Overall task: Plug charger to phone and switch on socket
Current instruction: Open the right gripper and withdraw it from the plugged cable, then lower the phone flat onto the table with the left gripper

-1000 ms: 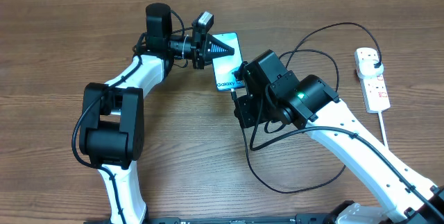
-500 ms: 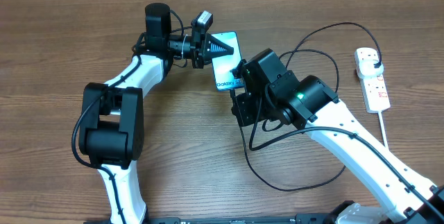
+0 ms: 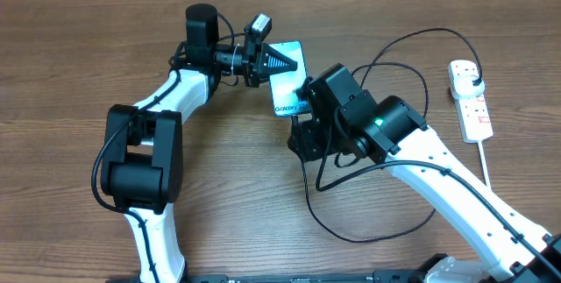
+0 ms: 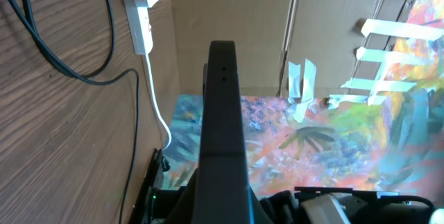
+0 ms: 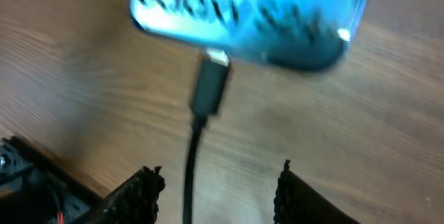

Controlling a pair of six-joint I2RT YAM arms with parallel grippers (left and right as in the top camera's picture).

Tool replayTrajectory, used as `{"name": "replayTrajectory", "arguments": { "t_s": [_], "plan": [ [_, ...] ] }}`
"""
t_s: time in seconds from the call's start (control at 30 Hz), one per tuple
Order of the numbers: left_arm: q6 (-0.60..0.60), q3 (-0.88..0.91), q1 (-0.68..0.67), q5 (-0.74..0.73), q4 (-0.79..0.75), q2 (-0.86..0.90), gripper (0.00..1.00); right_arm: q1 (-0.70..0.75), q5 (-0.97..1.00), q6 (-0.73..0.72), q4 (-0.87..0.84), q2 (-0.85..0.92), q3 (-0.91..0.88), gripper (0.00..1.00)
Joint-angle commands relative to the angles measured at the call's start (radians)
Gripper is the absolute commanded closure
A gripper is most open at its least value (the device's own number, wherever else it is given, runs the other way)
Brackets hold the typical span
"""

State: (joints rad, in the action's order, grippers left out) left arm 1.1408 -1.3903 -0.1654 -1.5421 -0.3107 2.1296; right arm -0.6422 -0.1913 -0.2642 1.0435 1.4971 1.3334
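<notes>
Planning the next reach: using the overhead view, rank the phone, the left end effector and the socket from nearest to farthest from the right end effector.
1. The phone, its lower end right beside the right end effector.
2. The left end effector, gripping the phone's upper part, up-left.
3. The socket, far off on the right side.

Overhead down on whole table [image 3: 70, 55], left wrist low toward socket [image 4: 141, 23], right wrist close over phone [image 5: 243, 16], both shared overhead
</notes>
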Motion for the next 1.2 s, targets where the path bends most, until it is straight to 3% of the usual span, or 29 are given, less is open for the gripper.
{"name": "replayTrajectory", "arguments": {
  "t_s": [0.0,0.4,0.53,0.8,1.1,1.17],
  "plan": [
    [-0.042,-0.02,-0.005,-0.037,-0.005,-0.009,0.96,-0.021,0.005,-0.036,0.018,-0.005,0.028,0.45],
    [-0.042,-0.02,-0.005,-0.037,-0.005,-0.009,0.96,-0.168,0.418,-0.216,-0.064,0.003,0.027,0.48],
    [-0.042,-0.02,-0.005,-0.037,-0.005,-0.009,0.96,-0.164,0.418,-0.22,-0.1,0.006,0.025,0.66],
    [-0.042,-0.02,-0.005,-0.037,-0.005,-0.009,0.96,-0.166,0.344,-0.238,-0.096,0.058,0.024,0.69],
    [-0.042,-0.02,-0.005,-0.038,-0.005,-0.009,0.96,-0.165,0.333,-0.237,-0.108,0.07,0.021,0.95],
    [-0.042,-0.02,-0.005,-0.038,-0.005,-0.009,0.96,-0.165,0.333,-0.236,-0.117,0.07,0.021,0.96]
  ]
}}
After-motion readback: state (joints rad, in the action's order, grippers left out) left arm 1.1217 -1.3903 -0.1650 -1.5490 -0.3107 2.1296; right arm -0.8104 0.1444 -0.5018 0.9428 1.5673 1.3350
